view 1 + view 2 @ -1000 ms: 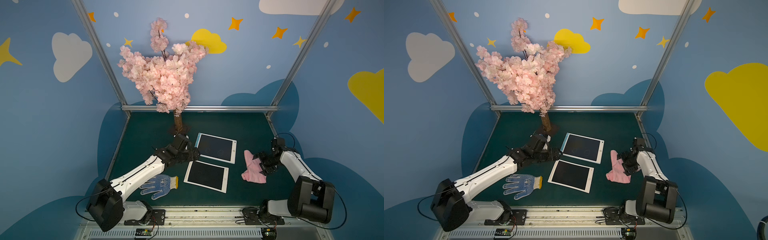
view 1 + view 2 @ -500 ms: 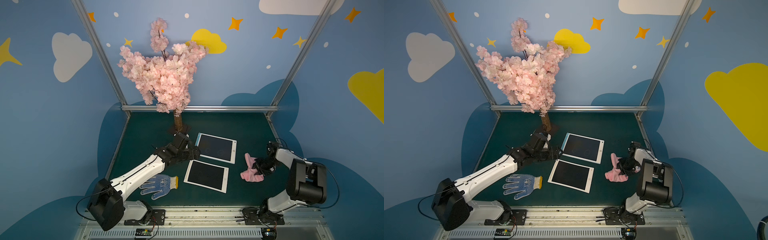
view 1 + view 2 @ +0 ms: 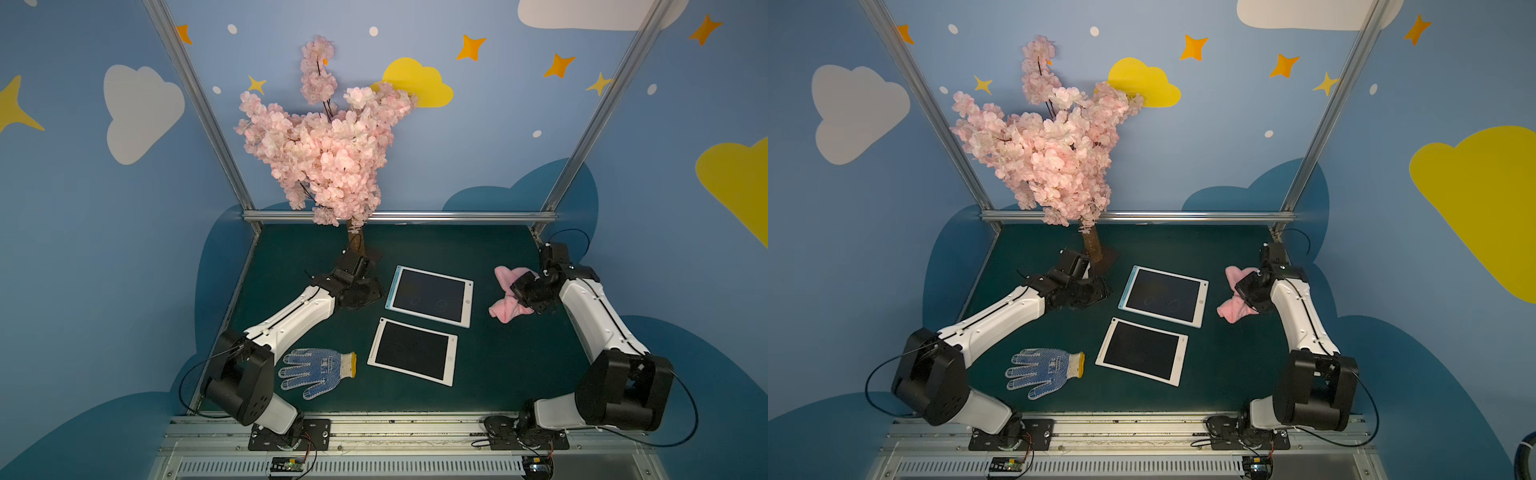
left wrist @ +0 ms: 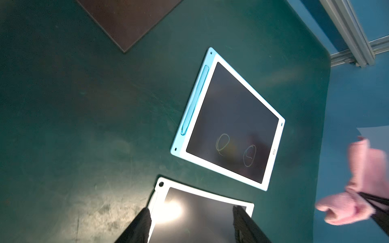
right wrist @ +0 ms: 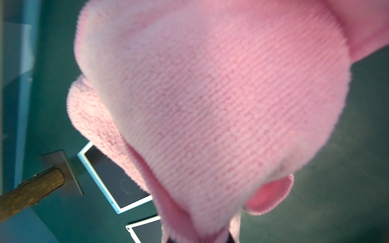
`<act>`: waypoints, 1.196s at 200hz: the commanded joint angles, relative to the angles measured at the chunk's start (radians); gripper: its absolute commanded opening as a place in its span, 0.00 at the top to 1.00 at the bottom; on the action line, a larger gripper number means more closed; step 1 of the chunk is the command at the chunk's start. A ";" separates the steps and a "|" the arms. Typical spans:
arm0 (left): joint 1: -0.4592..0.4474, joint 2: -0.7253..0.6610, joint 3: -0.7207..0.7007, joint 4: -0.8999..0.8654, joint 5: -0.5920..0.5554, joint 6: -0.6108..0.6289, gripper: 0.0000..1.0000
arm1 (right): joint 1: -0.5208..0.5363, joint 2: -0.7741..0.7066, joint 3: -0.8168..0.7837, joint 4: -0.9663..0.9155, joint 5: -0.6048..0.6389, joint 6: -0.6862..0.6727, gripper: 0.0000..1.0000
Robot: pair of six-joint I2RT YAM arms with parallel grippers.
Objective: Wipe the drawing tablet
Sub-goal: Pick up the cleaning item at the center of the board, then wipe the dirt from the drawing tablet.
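Right fingers (image 3: 519,291) pinch the fluffy pink cloth (image 3: 503,311) beside the blue-edged drawing tablet (image 3: 430,296); left fingers (image 4: 143,225) stand spread. Dangling folds could snag its rim.

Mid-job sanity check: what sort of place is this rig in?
Probably a staged robot-training booth dressed like a playroom: blue walls painted with clouds and stars, an aluminium frame around a green tabletop, and an artificial blossom tree.

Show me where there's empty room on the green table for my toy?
Bare mat at the back, between the rail and the blue-edged tablet. More in front, between the white tablet and the right arm. Crowded: tablets close together, glove beside them.
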 commanded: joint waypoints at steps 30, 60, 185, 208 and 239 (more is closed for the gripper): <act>0.001 0.291 0.221 -0.025 0.075 0.016 0.61 | 0.121 -0.041 0.116 0.028 0.020 -0.186 1.00; 0.010 0.440 0.334 -0.059 0.067 0.037 0.71 | 0.181 -0.031 0.146 0.097 -0.081 -0.243 1.00; 0.044 0.648 0.511 -0.093 0.069 0.095 0.82 | 0.323 0.167 0.292 0.050 -0.228 -0.262 1.00; 0.050 0.663 0.538 -0.126 0.062 0.105 0.89 | 0.334 0.226 0.333 0.045 -0.247 -0.254 1.00; 0.062 0.627 0.513 -0.154 0.026 0.096 0.91 | 0.406 0.360 0.430 0.026 -0.261 -0.229 1.00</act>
